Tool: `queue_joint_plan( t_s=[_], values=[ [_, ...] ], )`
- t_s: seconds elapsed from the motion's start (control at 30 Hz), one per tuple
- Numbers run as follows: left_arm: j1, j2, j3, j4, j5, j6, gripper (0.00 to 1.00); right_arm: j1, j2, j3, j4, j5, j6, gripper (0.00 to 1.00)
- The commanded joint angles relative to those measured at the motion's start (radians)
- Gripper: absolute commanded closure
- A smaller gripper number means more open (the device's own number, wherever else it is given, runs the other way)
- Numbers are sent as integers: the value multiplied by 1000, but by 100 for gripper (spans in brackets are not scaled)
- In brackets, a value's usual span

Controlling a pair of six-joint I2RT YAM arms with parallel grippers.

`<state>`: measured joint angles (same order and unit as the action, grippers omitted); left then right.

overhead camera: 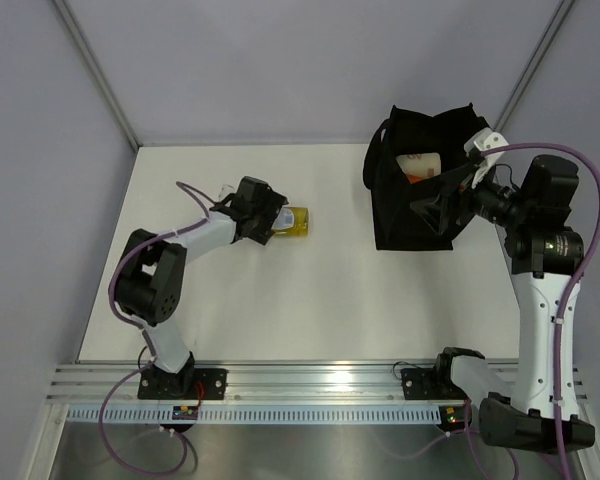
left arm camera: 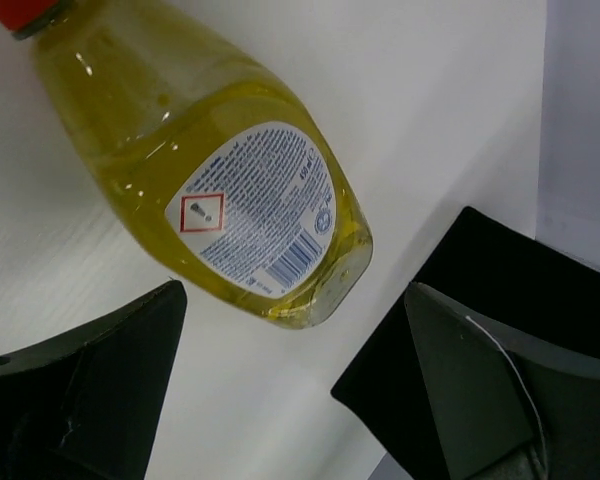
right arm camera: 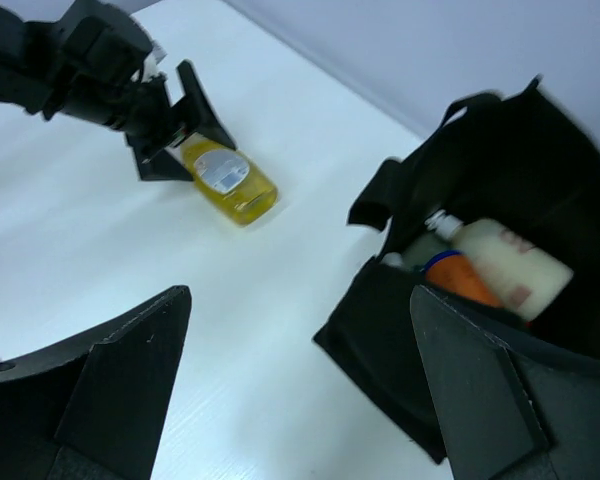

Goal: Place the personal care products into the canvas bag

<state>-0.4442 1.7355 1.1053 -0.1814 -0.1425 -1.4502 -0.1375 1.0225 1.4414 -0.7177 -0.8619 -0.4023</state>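
This is a robotics lab test cell. A bare white surface [overhead camera: 330,300] is boxed in by plain pale grey panels [overhead camera: 280,60] set in metal frame struts [overhead camera: 95,70]. A slotted aluminium rail [overhead camera: 320,385] runs along the near edge. A left arm [overhead camera: 155,285] and a right arm [overhead camera: 540,300] are bolted to it, trailing purple cables [overhead camera: 599,210].

Top view: bright, even, diffuse light. The white table [overhead camera: 330,300] shows only faint, soft shadows under the arms [overhead camera: 205,235]. A glare streak lies along the aluminium rail [overhead camera: 340,375]. The canvas bag [overhead camera: 410,225] reads as near-solid black, its folds lost. Left wrist view: focus is sharp on the yellow bottle [left arm camera: 210,170], with label print crisp and small specular highlights on the plastic. The dark fingers [left arm camera: 90,390] lack detail. Right wrist view: soft overall, bag edges smeared.
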Motion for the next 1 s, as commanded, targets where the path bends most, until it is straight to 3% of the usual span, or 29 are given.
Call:
queue_joint_plan(
  t_s=[0.0, 0.2, 0.53, 0.8, 0.93, 0.97],
  values=[
    [19, 93, 77, 37, 23, -64, 6, 3, -21, -99, 86, -78, 71, 1],
    [27, 214, 194, -82, -3, -96, 6, 3, -64, -142, 74, -84, 76, 0],
    [64, 429, 494, -478, -14, -108, 1, 3, -90, -161, 106, -129, 131, 1],
    [108, 541, 576, -437, 43, -9, 3, 3, -101, -151, 107, -161, 163, 1],
    [116, 544, 567, -402, 55, 126, 26, 3, -107, -135, 81, -170, 149, 1],
    [121, 527, 555, -383, 73, 143, 43, 3, -108, -134, 77, -181, 151, 0]
  ],
)
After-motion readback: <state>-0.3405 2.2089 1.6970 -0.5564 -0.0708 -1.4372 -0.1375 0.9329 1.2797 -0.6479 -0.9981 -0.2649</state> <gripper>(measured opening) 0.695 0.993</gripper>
